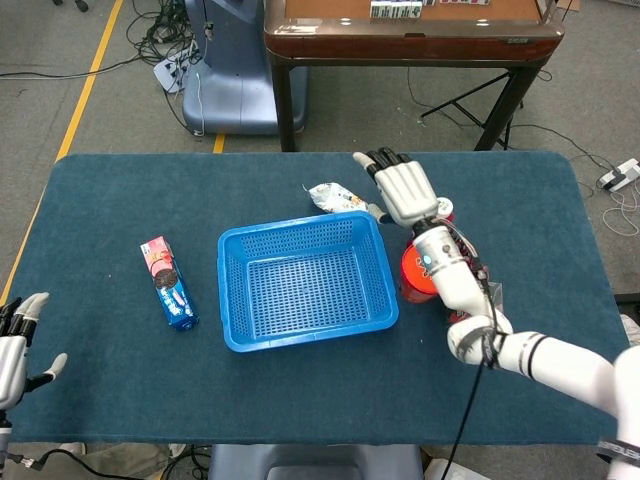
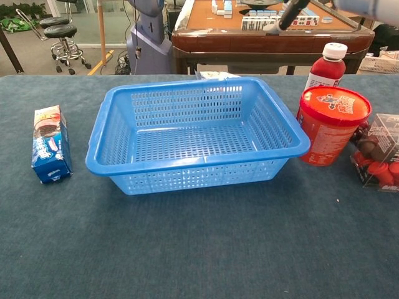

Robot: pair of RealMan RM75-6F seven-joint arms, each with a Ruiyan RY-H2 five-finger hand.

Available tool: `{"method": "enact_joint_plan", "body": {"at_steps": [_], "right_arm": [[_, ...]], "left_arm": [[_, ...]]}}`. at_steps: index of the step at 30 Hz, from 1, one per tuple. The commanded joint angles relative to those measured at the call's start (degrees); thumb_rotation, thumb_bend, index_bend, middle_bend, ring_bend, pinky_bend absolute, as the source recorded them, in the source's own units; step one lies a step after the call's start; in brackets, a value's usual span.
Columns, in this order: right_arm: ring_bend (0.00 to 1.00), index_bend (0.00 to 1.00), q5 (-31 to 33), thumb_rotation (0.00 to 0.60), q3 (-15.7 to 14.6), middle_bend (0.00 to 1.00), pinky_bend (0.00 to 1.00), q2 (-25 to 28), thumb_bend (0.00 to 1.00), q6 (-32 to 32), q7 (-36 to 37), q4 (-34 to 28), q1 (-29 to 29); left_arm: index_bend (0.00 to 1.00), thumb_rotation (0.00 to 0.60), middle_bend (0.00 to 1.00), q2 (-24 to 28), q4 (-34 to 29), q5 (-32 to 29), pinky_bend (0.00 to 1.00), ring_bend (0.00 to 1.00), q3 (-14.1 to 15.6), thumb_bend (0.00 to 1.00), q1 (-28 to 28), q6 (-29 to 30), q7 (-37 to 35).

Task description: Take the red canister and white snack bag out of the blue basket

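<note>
The white snack bag (image 1: 335,197) lies on the table (image 1: 120,200) just behind the blue basket (image 1: 305,283), which holds nothing, while the red canister (image 2: 332,124) stands just beside its right wall, and the right hand (image 1: 405,189) hangs spread and unladen beside the bag.

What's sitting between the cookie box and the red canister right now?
The blue basket, with nothing inside it. In the head view it lies between the cookie box on its left and the red canister by its right wall; the chest view shows the same.
</note>
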Motion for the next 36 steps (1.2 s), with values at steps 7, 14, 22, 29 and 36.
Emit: {"method": "enact_joint_plan", "body": {"at_steps": [7, 14, 22, 29, 36], "right_arm": [[0.15, 0.16, -10.48, 0.6, -7.79, 0.21, 0.28, 17.28, 0.27, 16.88, 3.52, -21.17, -18.14], [0.15, 0.18, -19.7, 0.6, -13.82, 0.22, 0.28, 21.28, 0.27, 26.85, 8.57, -24.2, -29.1], [0.15, 0.18, -25.8, 0.6, -19.43, 0.23, 0.28, 19.52, 0.27, 34.99, 14.12, -21.56, -39.8], [0.15, 0.18, -27.72, 0.6, -21.51, 0.25, 0.28, 17.36, 0.27, 38.04, 16.94, -19.27, -45.53], [0.15, 0.18, -29.03, 0.6, -22.24, 0.25, 0.28, 17.39, 0.27, 37.28, 19.14, -18.98, -47.94]], "left_arm": [[0.09, 0.6, 0.11, 0.13, -0.9, 0.28, 0.07, 0.06, -0.57, 0.27, -0.97, -0.45, 0.96], [0.09, 0.6, 0.11, 0.16, -1.56, 0.57, 0.07, 0.07, -0.7, 0.27, -1.43, -0.57, 1.41], [0.09, 0.6, 0.11, 0.52, -2.55, 0.76, 0.07, 0.06, -0.47, 0.27, -1.42, -0.41, 2.05], [0.09, 0.6, 0.11, 0.71, -2.92, 1.09, 0.07, 0.06, 0.01, 0.27, -1.17, -0.2, 2.2], [0.09, 0.6, 0.11, 0.49, -2.76, 1.55, 0.07, 0.06, 0.29, 0.27, -0.92, 0.22, 1.84]]}}
